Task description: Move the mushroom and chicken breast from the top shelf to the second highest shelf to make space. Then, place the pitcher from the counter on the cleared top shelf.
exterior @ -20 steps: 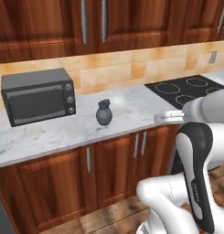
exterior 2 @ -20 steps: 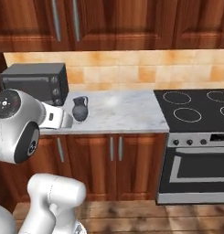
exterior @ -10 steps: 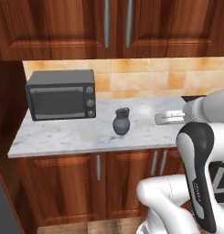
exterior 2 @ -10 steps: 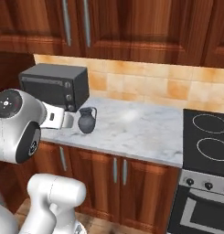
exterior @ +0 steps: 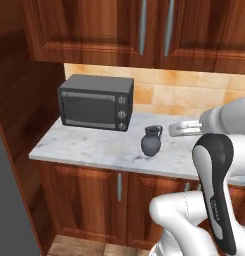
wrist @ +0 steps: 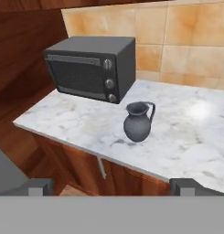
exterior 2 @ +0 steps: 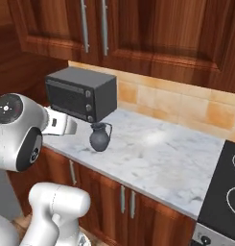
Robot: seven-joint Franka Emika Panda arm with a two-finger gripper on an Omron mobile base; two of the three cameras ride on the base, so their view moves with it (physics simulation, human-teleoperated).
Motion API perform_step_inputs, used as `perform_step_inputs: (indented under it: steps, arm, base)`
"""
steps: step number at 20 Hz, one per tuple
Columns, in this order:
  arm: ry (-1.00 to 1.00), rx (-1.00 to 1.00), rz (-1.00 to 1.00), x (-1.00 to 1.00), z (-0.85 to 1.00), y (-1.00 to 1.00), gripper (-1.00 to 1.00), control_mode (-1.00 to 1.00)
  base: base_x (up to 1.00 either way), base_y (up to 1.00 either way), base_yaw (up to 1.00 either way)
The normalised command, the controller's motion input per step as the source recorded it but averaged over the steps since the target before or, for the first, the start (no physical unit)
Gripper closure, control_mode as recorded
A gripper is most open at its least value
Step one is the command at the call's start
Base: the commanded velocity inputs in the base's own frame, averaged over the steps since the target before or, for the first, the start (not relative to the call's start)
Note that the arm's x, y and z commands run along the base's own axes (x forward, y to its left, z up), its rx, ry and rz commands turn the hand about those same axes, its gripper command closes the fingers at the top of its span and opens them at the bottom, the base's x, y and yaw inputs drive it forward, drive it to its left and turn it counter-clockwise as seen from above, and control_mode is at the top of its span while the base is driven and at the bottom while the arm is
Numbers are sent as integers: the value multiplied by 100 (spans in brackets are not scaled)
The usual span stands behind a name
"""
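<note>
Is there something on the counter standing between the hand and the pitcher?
Nothing visible does. The pitcher stands alone on the counter; the toaster oven sits behind it to one side, off the hand's line.

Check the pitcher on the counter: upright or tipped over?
Upright. The pitcher stands on its base on the counter, mouth up, handle at its side, near the toaster oven.

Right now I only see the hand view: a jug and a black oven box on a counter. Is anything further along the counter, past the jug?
Observer: Yes. In the right base view a black cooktop sits at the far right end of the counter, well away from the pitcher.
Operator: What's up above the oven box?
Observer: Dark wooden wall cabinets with steel bar handles hang over the toaster oven.
</note>
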Motion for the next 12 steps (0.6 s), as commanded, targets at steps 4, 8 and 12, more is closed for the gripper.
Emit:
perform_step_inputs:
  steps: [4, 8, 12]
  arm:
    - [0, 0, 0, 0, 0, 0, -100, 100]
    - [0, 0, 0, 0, 0, 0, -100, 100]
    - [0, 0, 0, 0, 0, 0, -100, 100]
  base:
    - [29, -49, 46]
    - [38, -46, 44]
    - [38, -48, 43]
